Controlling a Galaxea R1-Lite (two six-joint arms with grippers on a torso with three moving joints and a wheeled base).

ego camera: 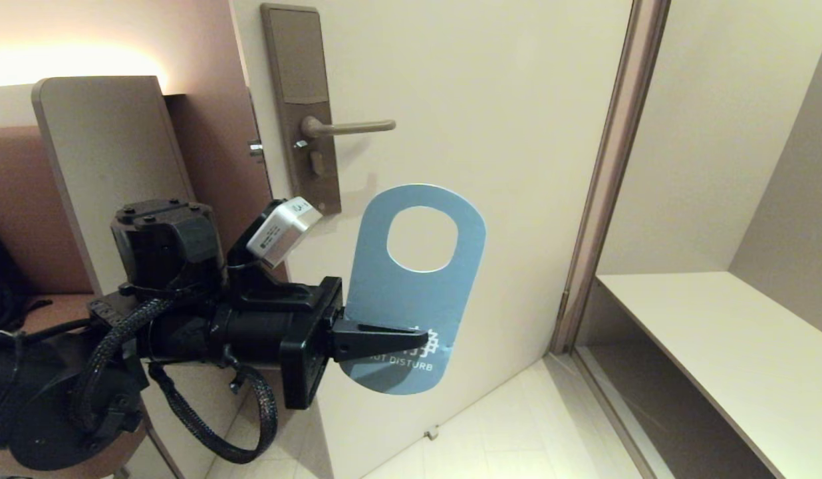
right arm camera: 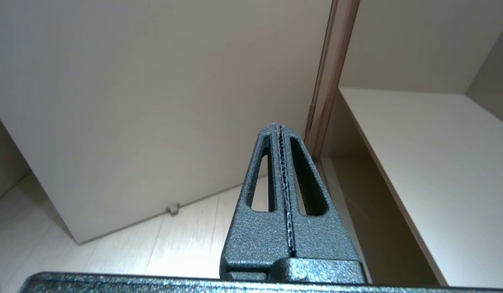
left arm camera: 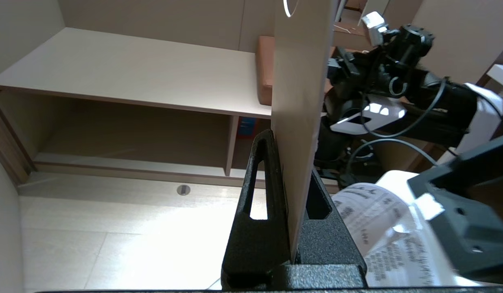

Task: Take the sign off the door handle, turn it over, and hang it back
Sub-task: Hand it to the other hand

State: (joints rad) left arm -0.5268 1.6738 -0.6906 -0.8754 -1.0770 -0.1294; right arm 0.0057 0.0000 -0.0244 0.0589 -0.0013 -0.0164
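head: faces door (ego camera: 517,100) | wrists: close behind jaws, shelf (right arm camera: 438,162) shared

Flat blue card sign (ego camera: 411,293) with a large round hole: white lettering near its lower end, legible as "…UT DISTURB", the start covered by a black gripper finger; white characters above it partly hidden. Printed white paper (left arm camera: 381,219): text illegible.

sign (ego camera: 411,293) off and below-right of door handle (ego camera: 350,126), before the door (ego camera: 517,133) — shelf (ego camera: 730,339) to its right
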